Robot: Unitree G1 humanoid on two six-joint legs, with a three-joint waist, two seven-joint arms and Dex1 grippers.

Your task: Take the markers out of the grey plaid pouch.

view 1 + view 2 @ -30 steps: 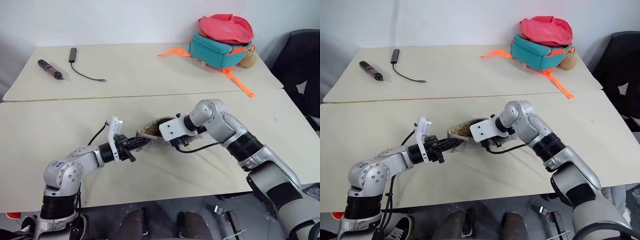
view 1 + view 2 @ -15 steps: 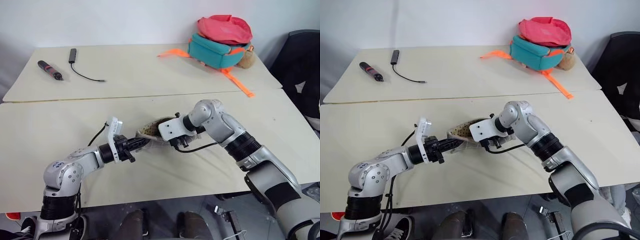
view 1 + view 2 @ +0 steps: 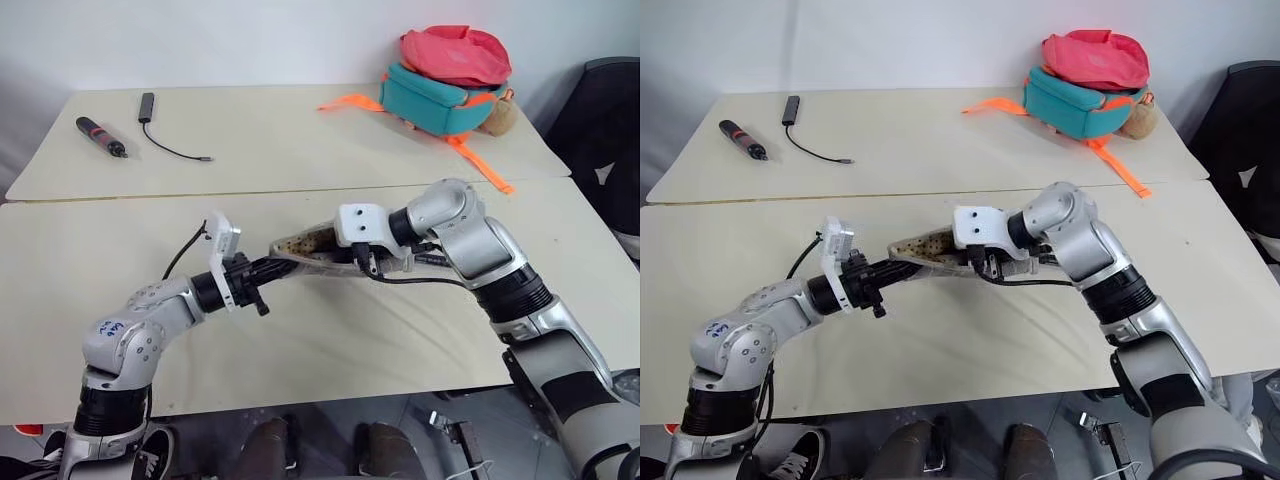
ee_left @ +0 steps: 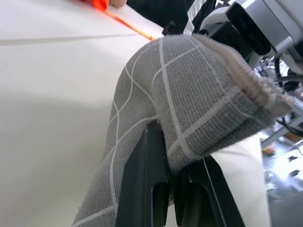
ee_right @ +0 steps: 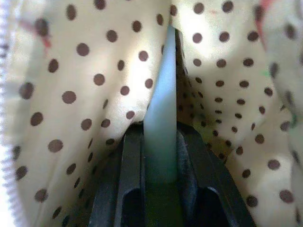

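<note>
Left gripper is pinching one end of the grey plaid pouch, holding it lifted above the near table. Right gripper, inside the dotted lining, is clamping on the pale mint marker.

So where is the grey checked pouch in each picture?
Left eye view: the grey plaid pouch is in the middle, between the two claws.
Right eye view: in the middle, slightly left.
Left wrist view: its grey outside spans the centre, pinched by the left claw.
Right wrist view: its spotty lining surrounds the mint marker in the right claw.
Shared landmark: the left claw, at the pouch's left end in both eye views.
</note>
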